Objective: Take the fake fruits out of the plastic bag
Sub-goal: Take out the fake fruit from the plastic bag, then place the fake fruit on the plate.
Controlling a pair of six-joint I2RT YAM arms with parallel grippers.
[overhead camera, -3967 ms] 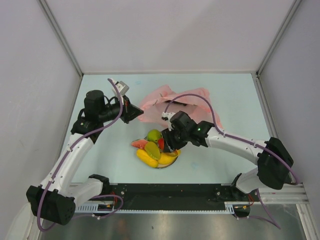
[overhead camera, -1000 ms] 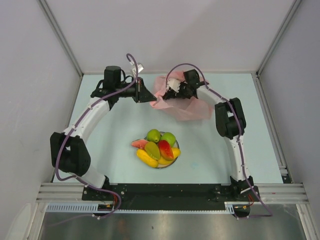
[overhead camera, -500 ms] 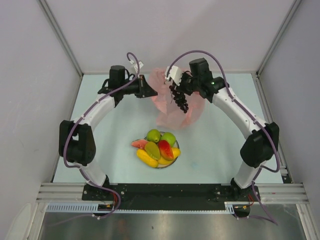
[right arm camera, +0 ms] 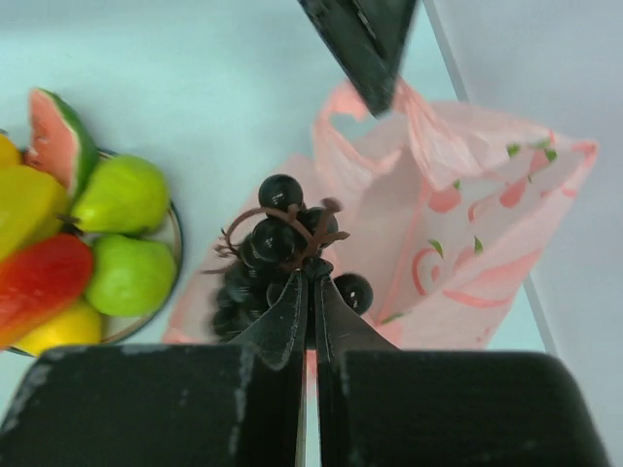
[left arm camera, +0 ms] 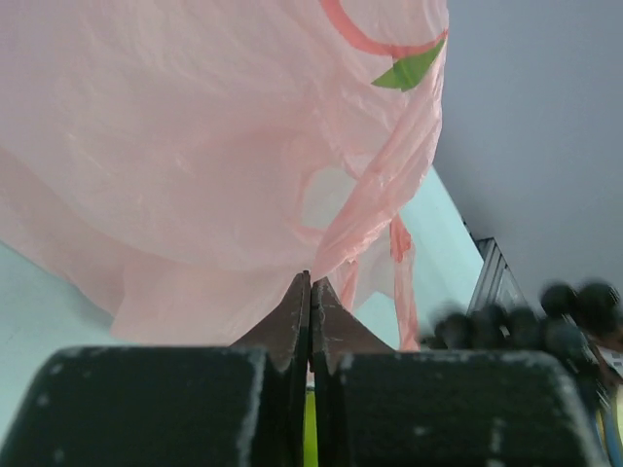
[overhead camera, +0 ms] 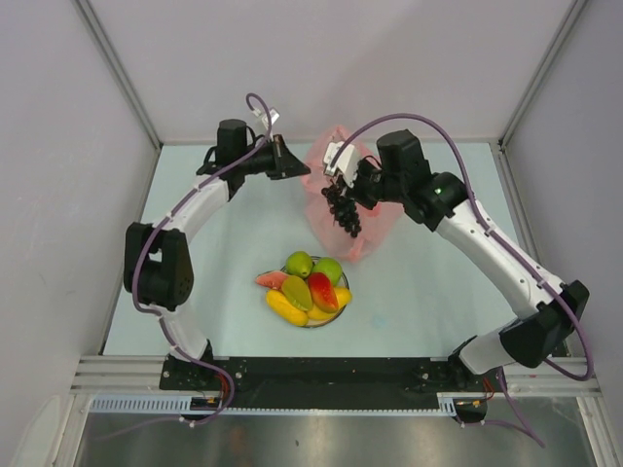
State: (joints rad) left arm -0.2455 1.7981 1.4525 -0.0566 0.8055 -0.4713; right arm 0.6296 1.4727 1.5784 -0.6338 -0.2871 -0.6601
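- Pale green worktop [overhead camera: 219,277], grey panel walls [overhead camera: 321,68].
- Far edge: left gripper [overhead camera: 300,167] pinches translucent pink plastic bag [overhead camera: 362,230].
- Right gripper [overhead camera: 341,185] clamps dark purple plastic grape bunch [overhead camera: 344,214].

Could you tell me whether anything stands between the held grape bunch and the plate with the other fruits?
Nothing solid seems to. The grape bunch hangs from the right gripper over the plastic bag, whose lower edge reaches toward the plate.

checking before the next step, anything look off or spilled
Nothing stands out. The grape bunch hangs by its stem from the right gripper, out of the plastic bag, whose edge the left gripper pinches. The other fruits sit piled on the plate.
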